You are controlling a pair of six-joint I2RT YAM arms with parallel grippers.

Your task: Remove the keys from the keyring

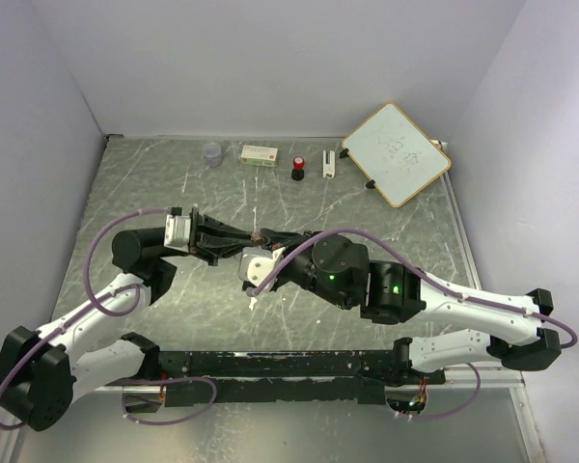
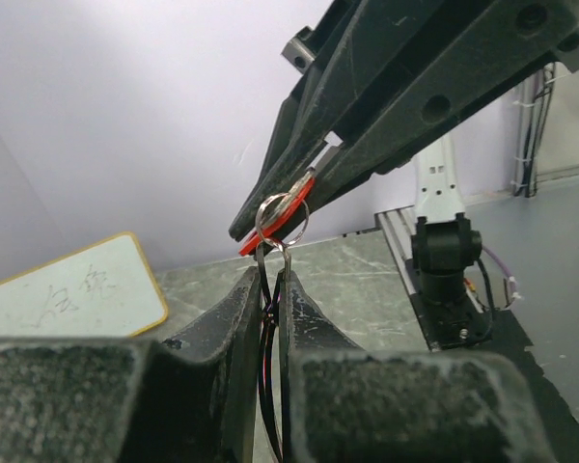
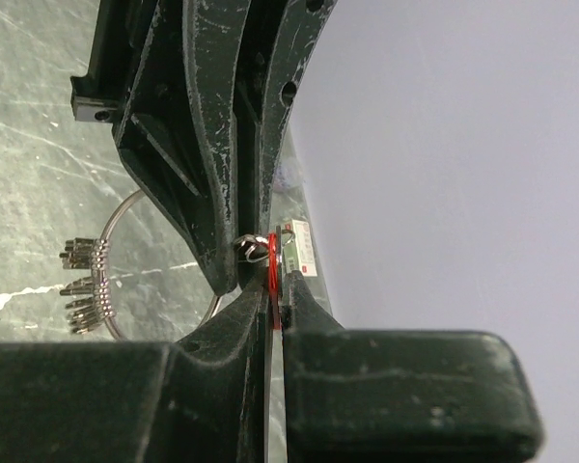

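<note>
Above the middle of the table my two grippers meet tip to tip. The left gripper is shut on a thin wire loop of the keyring. The right gripper reaches in from the right and is shut on the flat red head of one of the keys. A small silver ring links the red key to the wire held in the left fingers. A larger silver loop carrying several small metal pieces hangs below, over the table.
Along the back edge stand a clear cup, a white box, a black knob with a red top and a small white piece. A framed whiteboard stands at the back right. Grey walls close in on three sides.
</note>
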